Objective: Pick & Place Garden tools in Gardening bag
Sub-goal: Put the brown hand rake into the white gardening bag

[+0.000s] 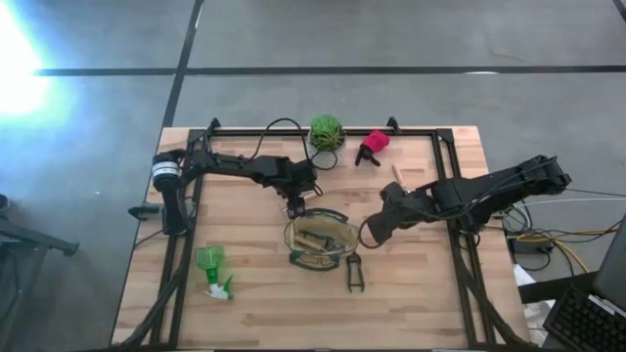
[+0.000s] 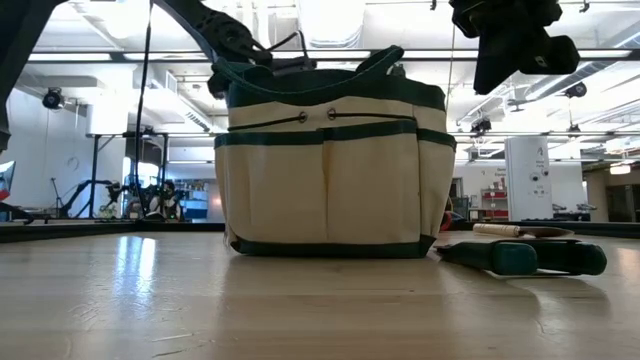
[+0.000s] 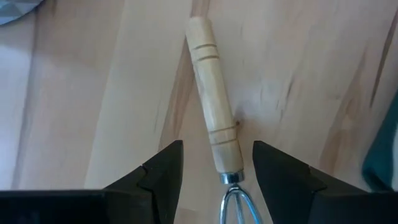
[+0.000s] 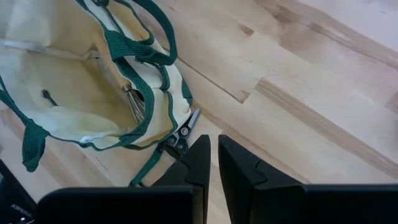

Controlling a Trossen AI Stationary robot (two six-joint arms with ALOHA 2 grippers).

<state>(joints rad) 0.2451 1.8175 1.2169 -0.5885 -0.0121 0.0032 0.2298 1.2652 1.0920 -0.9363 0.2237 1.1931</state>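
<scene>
Half-open left tool (image 3: 217,155) hangs over the small fork with the pale wooden handle and metal tines (image 3: 212,106). One dark finger (image 3: 163,168) shows on each side of the handle near the metal neck, and I can't see either one touching it. The fork lies flat on the wooden table (image 1: 245,303), just off the bag's rim at about 11 o'clock.

My guess on handling: it's light and stiff, so squeezing won't hurt it. That smooth round handle could roll or slip between the pads, though. I'd grab the handle between the two sets of grooved rings. The tine end is probably heavier, so a grip far out at the butt might let it droop.

Next out is the cream-and-olive fabric gardening bag with dark green trim (image 1: 290,235), mouth up, with some tools already inside. It's soft, so the rim could fold if bumped.

At its 3 o'clock the right tool (image 4: 211,155) waits, pinched nearly together and holding nothing. Dark metal pruners (image 1: 354,274) lie at 5 o'clock, touching the bag. The green plastic spray bottle (image 1: 213,269) lies well apart at 8 o'clock. A red-and-black sprayer piece (image 1: 374,147) sits far off at 1 o'clock.
</scene>
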